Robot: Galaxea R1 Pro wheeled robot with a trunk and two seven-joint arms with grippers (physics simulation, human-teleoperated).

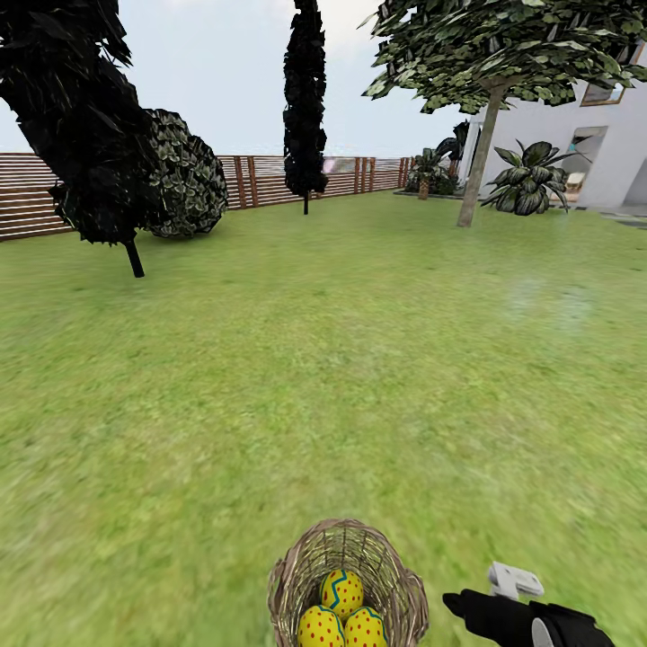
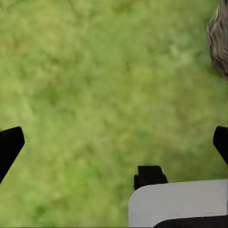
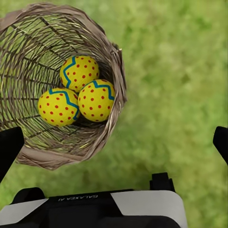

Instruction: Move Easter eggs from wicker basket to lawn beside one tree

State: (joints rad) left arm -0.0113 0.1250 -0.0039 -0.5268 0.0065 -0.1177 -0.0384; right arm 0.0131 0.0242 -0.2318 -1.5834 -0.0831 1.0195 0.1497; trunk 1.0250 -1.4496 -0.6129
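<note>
Closest to the head camera, at the bottom edge, sits the wicker basket (image 1: pixel 349 580) on the lawn (image 1: pixel 341 377), with 3 Easter eggs (image 1: pixel 342 611) clustered inside it. Just beside the basket, toward the robot's right, the right gripper's (image 3: pixel 114 145) black and white wrist pokes into the frame above the grass.

Far off stand the tree (image 1: pixel 478 153) with its pale trunk and leafy crown, 2 dark conical trees (image 1: pixel 305 99), a rounded bush (image 1: pixel 184 175), a brown slatted fence (image 1: pixel 261 180), a broad-leaved plant (image 1: pixel 528 180) and a white building (image 1: pixel 584 144). Nothing but open grass lies between the basket and the tree.

From the right wrist view, the basket's open weave and all 3 eggs appear from above: yellow, red-dotted, with blue-green zigzag bands, touching one another. Its fingers (image 3: pixel 9 147) are spread wide, holding nothing, above the grass just beside the basket. Small mirrored lettering on the wrist housing seems to read GALAXEA, though not sharply.

Through the left wrist view, the left gripper (image 2: pixel 114 145) hovers over bare grass, fingers spread wide and empty, with a sliver of the basket's rim (image 2: pixel 219 42) at the frame's corner.
</note>
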